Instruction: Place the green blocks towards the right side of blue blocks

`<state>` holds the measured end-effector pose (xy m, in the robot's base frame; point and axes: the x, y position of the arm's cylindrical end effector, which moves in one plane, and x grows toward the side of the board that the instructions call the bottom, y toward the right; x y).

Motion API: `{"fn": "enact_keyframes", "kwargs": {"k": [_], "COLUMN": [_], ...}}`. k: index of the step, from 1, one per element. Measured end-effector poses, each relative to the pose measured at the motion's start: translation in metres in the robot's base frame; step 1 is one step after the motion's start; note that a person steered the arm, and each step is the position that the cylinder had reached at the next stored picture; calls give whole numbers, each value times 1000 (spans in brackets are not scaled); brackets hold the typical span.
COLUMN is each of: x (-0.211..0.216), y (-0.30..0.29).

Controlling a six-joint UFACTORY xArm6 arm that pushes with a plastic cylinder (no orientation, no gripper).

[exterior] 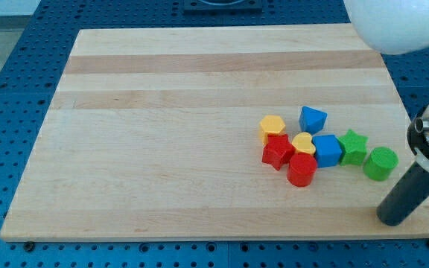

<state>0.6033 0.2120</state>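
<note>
My tip (393,219) rests on the board near its lower right corner, below and a little right of the green cylinder (380,163), not touching it. A green star (354,145) lies left of the cylinder and touches the right side of a blue cube (327,150). A second blue block (312,118), angular in shape, sits above the cube. Both green blocks are at the right end of the cluster.
A yellow hexagonal block (272,127), a yellow heart (303,141), a red star (277,152) and a red cylinder (302,169) crowd the left side of the blue cube. The wooden board (162,134) lies on a blue perforated table. The board's right edge is close to the tip.
</note>
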Motion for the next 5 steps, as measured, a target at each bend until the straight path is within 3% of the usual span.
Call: {"fn": "enact_keyframes", "kwargs": {"k": [5], "x": [-100], "y": [-2]}}
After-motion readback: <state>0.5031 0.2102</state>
